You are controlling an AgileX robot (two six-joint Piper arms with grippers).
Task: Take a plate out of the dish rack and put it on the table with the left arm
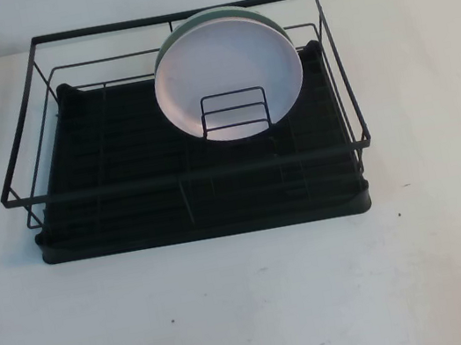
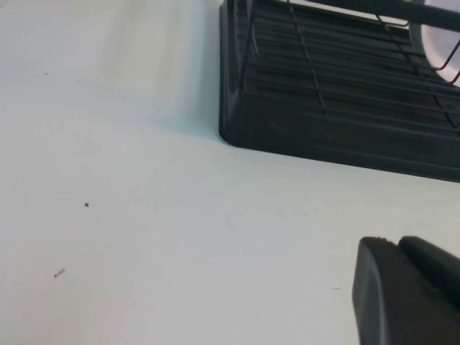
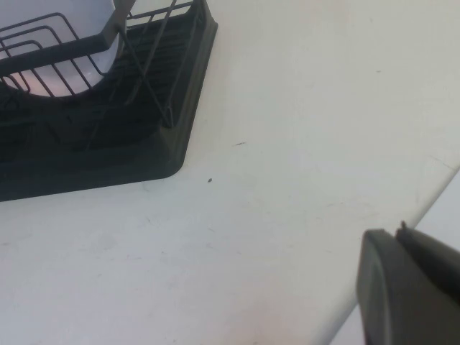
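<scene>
**Op:** Black wire-frame dish rack (image 1: 183, 158) on its black ribbed drip tray, mid-counter, far side. I've got the round pale pink matte plate (image 1: 227, 75) standing on edge inside it, toward the back right, leaning in the small black wire plate holder (image 1: 234, 111), whose loops cross the plate's lower front.

**Sup:** Anything behind it?

**Op:** Yes, a teal-green plate (image 1: 221, 16) of approx. the same size, right behind the pink one; only its top rim shows.

**Sup:** Counter?

**Op:** Plain white counter (image 1: 236, 305), a few tiny dark specks.

**Sup:** Left gripper?

**Op:** Black left gripper (image 2: 406, 291) is low over bare counter, near the rack's front left corner but apart from it, holding nothing. In the high view only a dark bit shows at the bottom left corner. The gripper's clenched shut.

**Sup:** Right?

**Op:** Black right gripper (image 3: 410, 287) sits over the counter's edge, well apart from the rack's front right corner, nothing in it. It's clenched shut too. In the right wrist view the pink plate shows through the rack wires.
</scene>
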